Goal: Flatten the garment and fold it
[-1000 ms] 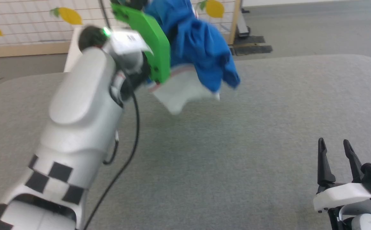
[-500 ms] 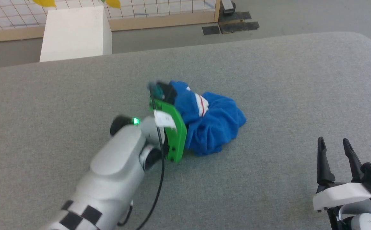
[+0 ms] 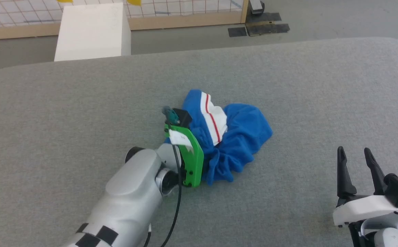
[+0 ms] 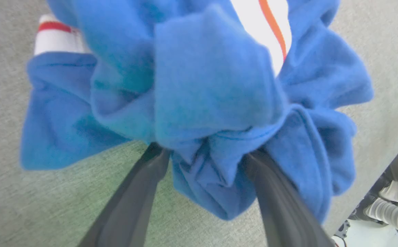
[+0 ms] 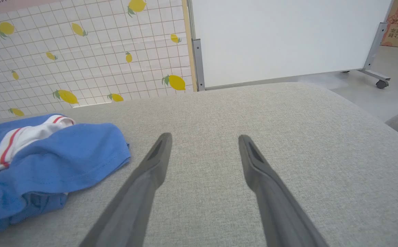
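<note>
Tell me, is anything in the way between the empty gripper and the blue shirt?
No, nothing visible. Just bare grey cushion lies between the right gripper and the shirt, which sits crumpled ahead and to its left. The left gripper is at the shirt, its fingers spread around a bunch of cloth.

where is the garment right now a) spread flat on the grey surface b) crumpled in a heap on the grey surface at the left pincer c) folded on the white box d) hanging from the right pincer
B: the garment lies crumpled in a heap on the grey surface, a bunch of it between the open left pincer; the right pincer stands open, apart from it.
</note>
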Available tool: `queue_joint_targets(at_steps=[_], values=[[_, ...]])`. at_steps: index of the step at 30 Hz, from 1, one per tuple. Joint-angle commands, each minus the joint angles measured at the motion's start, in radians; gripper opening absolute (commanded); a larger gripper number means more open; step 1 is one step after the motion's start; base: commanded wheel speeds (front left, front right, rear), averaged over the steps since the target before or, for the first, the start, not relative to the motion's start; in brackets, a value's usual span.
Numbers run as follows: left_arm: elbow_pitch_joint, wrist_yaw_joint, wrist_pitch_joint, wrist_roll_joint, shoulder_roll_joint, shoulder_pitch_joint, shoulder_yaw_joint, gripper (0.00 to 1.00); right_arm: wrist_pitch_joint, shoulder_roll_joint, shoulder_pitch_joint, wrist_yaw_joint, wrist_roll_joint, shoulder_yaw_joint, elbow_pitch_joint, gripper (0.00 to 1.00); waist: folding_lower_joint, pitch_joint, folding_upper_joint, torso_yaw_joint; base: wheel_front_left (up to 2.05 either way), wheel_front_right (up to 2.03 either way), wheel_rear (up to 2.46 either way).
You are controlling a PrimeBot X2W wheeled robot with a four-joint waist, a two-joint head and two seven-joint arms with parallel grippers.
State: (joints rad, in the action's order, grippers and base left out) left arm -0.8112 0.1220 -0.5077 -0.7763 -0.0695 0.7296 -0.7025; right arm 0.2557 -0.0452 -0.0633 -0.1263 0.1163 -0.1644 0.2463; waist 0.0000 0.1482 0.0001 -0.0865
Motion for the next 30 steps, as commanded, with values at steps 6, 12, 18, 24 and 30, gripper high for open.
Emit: queue_joint_targets(at_steps=[6, 12, 18, 24, 30], values=[[0.075, -0.02, 0.02, -0.092, -0.017, 0.057, 0.104, 1.0, 0.006, 0.001, 0.007, -0.004, 0.011, 0.004, 0.005, 1.0, 0.0, -0.046, -0.0001, 0.042, 0.0, 0.0, 0.0], [0.242, -0.08, 0.138, -0.153, -0.096, 0.08, 0.261, 1.0, 0.006, 0.001, 0.009, -0.004, 0.016, 0.001, -0.006, 1.0, 0.0, -0.047, -0.0001, 0.073, 0.0, 0.0, 0.0], [0.398, -0.132, 0.401, -0.078, -0.192, 0.026, 0.368, 1.0, 0.006, 0.001, 0.001, -0.004, 0.016, -0.003, -0.016, 1.0, 0.0, -0.033, -0.0001, 0.092, 0.0, 0.0, 0.0], [0.5, -0.189, 0.659, 0.048, -0.265, -0.094, 0.414, 1.0, 0.006, 0.001, -0.002, -0.004, 0.013, -0.005, -0.014, 1.0, 0.0, -0.042, -0.0001, 0.104, 0.0, 0.0, 0.0], [0.553, -0.243, 0.744, 0.135, -0.31, -0.248, 0.419, 1.0, 0.006, 0.001, -0.001, -0.004, 0.011, 0.0, -0.011, 1.0, 0.0, -0.065, -0.0001, 0.106, 0.0, 0.0, 0.0]])
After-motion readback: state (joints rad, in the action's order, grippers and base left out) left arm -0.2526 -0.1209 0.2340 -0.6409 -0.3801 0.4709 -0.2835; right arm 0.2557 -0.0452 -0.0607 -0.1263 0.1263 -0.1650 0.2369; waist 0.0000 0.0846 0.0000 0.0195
